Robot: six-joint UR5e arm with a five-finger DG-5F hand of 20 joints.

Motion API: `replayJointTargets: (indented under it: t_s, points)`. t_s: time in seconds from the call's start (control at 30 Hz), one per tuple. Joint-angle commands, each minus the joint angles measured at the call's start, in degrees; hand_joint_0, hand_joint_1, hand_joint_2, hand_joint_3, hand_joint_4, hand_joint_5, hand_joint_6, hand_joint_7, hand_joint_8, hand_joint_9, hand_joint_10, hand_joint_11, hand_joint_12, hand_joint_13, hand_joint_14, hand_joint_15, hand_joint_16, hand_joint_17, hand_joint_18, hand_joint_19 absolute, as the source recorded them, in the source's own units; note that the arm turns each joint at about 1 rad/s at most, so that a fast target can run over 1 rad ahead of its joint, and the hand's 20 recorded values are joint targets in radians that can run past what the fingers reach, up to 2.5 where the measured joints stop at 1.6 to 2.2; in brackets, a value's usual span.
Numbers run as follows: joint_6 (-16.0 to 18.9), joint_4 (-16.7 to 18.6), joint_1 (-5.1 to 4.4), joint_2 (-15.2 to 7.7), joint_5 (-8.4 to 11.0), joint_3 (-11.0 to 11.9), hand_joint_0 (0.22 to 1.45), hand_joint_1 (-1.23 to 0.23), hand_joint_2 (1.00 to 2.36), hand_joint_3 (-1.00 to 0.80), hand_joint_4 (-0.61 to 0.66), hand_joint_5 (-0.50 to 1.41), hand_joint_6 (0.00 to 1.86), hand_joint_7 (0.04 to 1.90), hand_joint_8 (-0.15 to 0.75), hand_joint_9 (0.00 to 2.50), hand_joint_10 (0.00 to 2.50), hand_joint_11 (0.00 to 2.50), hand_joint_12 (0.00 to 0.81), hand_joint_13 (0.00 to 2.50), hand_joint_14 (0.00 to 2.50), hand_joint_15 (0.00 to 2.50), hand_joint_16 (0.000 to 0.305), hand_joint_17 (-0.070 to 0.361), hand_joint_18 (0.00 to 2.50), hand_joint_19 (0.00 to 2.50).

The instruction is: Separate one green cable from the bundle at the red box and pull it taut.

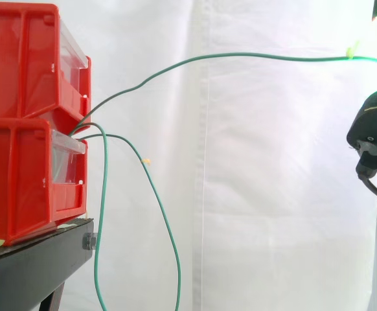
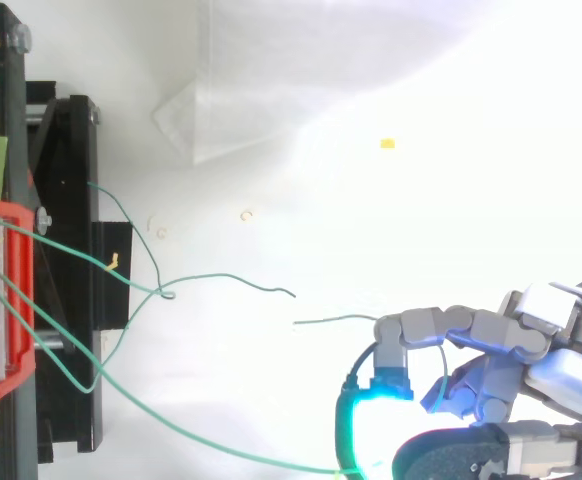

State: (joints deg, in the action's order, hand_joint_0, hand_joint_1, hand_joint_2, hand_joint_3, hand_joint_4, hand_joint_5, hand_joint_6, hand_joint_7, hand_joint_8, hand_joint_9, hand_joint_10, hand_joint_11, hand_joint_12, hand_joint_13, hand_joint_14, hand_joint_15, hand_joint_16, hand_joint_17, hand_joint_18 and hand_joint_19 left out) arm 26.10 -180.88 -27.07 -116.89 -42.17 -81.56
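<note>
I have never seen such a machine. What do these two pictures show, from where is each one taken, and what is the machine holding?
This is a robot arm that ends in a hand with fingers; the glowing tip is part of the hand. One picture is taken from the side, level with the work. The other looks down from above. At the left, red bins are stacked on a black stand, before a white curtain. Thin green cables come out of the bins. Two loose cables hang down. One lifted cable runs up and across to the hand, whose curled fingers seem to pinch it. It is gently curved, not fully tight.
</note>
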Motion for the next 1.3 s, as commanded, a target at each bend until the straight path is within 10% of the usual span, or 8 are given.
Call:
replayJointTargets:
  t_s: [0.0,1.27]
  points:
    - [0.00,0.00,0.00,0.00,-0.02,0.00,0.74,-0.73,1.01,-0.18,-0.09,0.15,0.50,1.38,0.118,1.69,0.01,0.18,0.109,1.19,0.02,0.59,0.022,0.050,0.96,0.44]
    - [0.00,0.00,0.00,0.00,0.07,0.00,0.74,-0.71,1.02,-0.19,-0.11,0.15,0.50,1.39,0.076,1.73,0.01,0.32,0.115,1.12,0.02,0.63,0.019,0.042,0.76,0.52]
